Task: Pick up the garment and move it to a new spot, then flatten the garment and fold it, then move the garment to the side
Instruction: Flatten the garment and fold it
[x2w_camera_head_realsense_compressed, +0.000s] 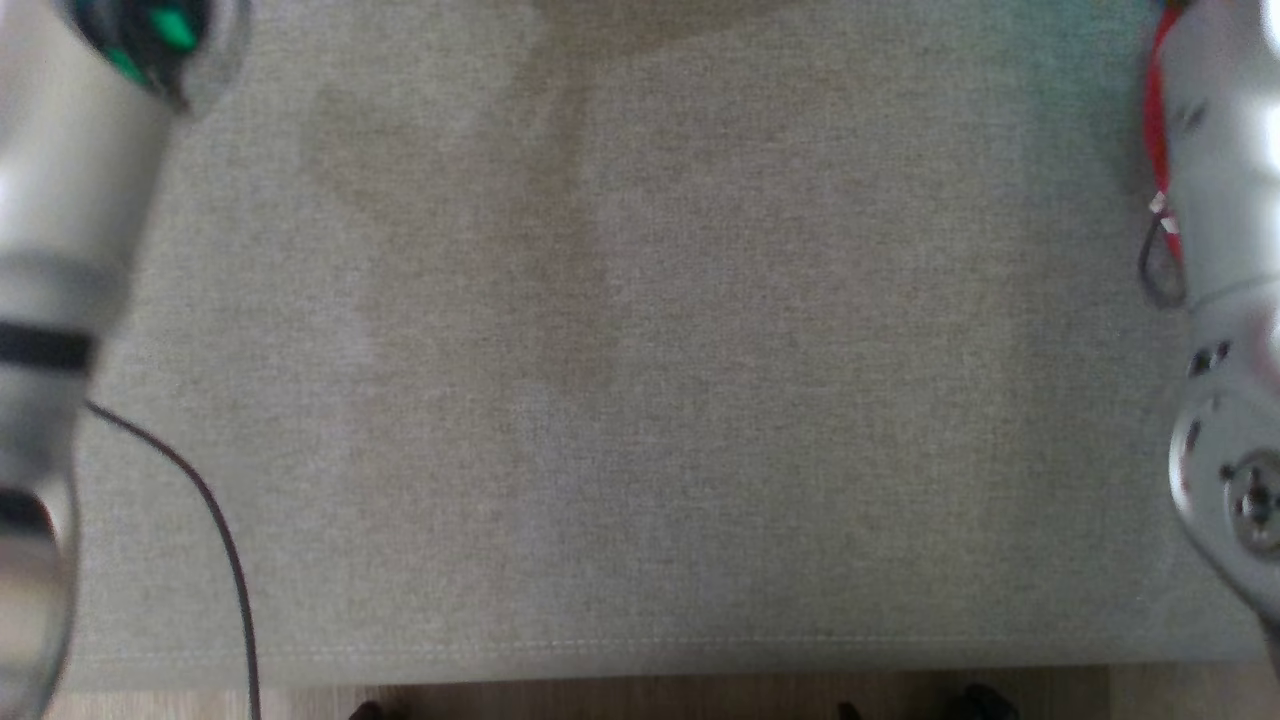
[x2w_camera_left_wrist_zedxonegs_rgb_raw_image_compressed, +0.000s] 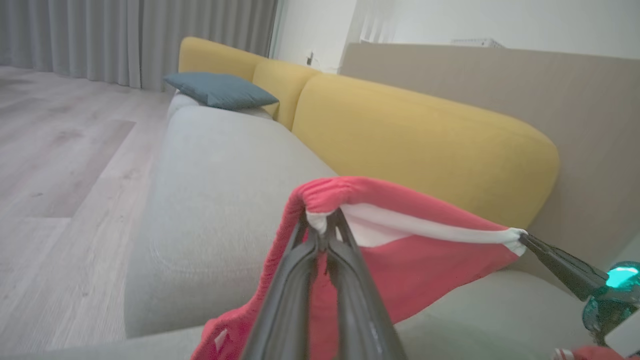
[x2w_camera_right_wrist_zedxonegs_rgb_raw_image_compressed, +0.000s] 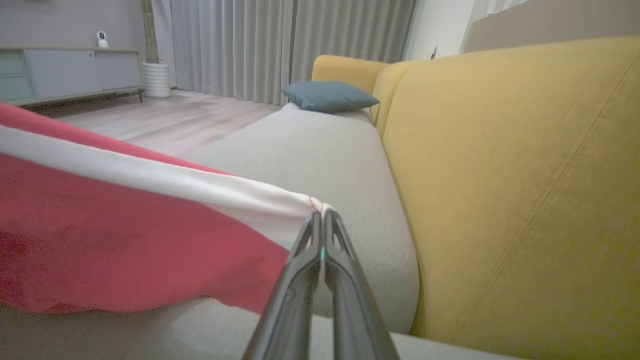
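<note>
We note the garment (x2w_camera_left_wrist_zedxonegs_rgb_raw_image_compressed: 430, 260), red with a white band (x2w_camera_left_wrist_zedxonegs_rgb_raw_image_compressed: 425, 227) along its upper edge, held taut over the grey seat (x2w_camera_left_wrist_zedxonegs_rgb_raw_image_compressed: 220, 190). The left gripper (x2w_camera_left_wrist_zedxonegs_rgb_raw_image_compressed: 323, 231) is clamped on one bunched corner, the right gripper (x2w_camera_right_wrist_zedxonegs_rgb_raw_image_compressed: 321, 218) on the other. The red cloth hangs slack below.

Grey fabric seat (x2w_camera_head_realsense_compressed: 640, 350) from above, blurred pale left arm (x2w_camera_head_realsense_compressed: 60, 250) at one edge, right arm (x2w_camera_head_realsense_compressed: 1225, 300) with red wire (x2w_camera_head_realsense_compressed: 1157, 120) opposite, black cable (x2w_camera_head_realsense_compressed: 225, 540), wood floor (x2w_camera_head_realsense_compressed: 640, 700) strip below
</note>
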